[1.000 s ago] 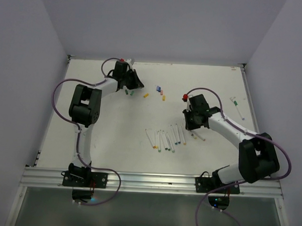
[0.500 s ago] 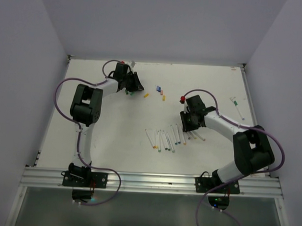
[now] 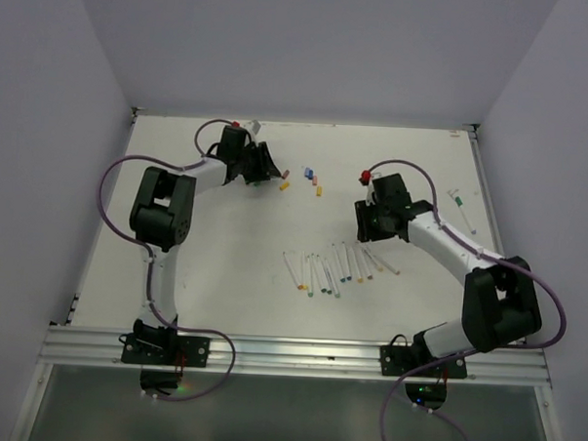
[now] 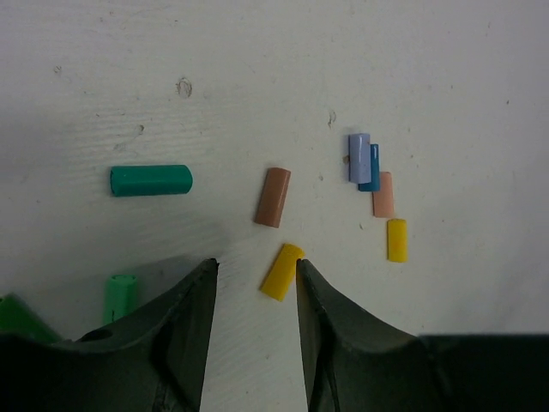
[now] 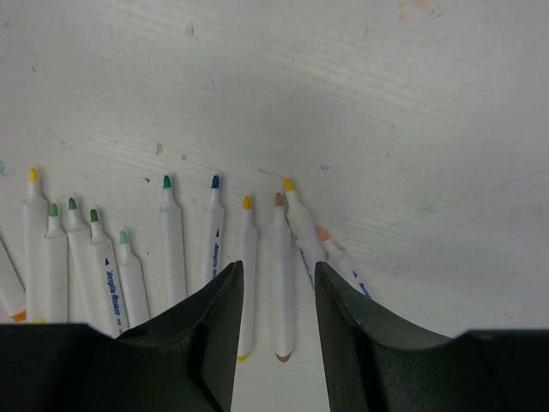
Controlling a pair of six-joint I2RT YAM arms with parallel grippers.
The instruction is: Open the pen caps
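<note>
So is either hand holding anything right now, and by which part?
Nothing is held. The left hand is open near the loose caps; the right hand is open above the pens.

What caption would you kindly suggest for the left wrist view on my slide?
Open left gripper above loose pen caps, green, brown, yellow, blue and peach, on the white table.

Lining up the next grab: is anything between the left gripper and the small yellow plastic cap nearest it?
Nothing visible. The short yellow plastic cap lies just ahead of the open left gripper, close to one fingertip; the brown plastic cap lies beyond it.
</note>
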